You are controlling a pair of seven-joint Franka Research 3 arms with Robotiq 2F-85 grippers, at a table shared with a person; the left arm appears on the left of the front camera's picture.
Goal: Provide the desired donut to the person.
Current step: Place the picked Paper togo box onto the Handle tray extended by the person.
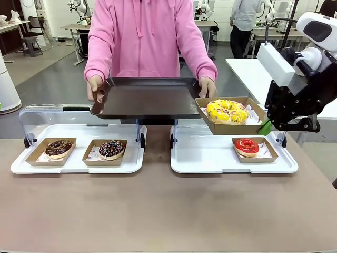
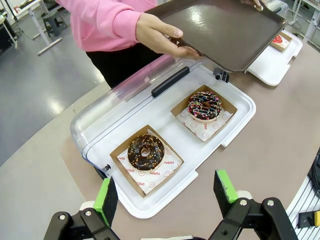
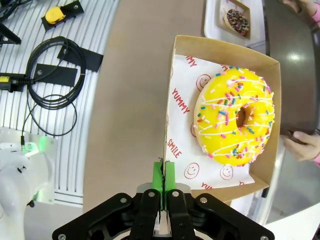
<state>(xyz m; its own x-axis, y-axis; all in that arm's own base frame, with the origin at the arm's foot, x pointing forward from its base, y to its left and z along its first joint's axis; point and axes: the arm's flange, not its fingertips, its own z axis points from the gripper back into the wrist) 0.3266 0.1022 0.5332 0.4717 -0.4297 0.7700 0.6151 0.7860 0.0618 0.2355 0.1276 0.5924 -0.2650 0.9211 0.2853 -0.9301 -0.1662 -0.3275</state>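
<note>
Mid-right of the front view: the right pincer (image 1: 266, 126) is pressed together on the near wall of a cardboard box (image 1: 234, 128), holding it in the air above the white tray (image 1: 231, 164). In the box lies a yellow donut (image 1: 227, 111) with white icing lines and coloured sprinkles, whole and flat on its printed paper. The dark serving tray (image 1: 145, 100), held level by the person (image 1: 147, 37) in both hands, lies toward the picture's left of the box, on the side away from the pincer. The box's upper left corner is just beside the tray's right rim and the person's hand (image 1: 207, 86). Judged from this, the delivery runs leftward in the frame, and the right arm is the nearer one. Low in the left wrist view, the left pincer (image 2: 167, 192) hangs spread and empty over two chocolate donuts. A red donut (image 1: 246, 146) sits in its own box on the white tray.
</note>
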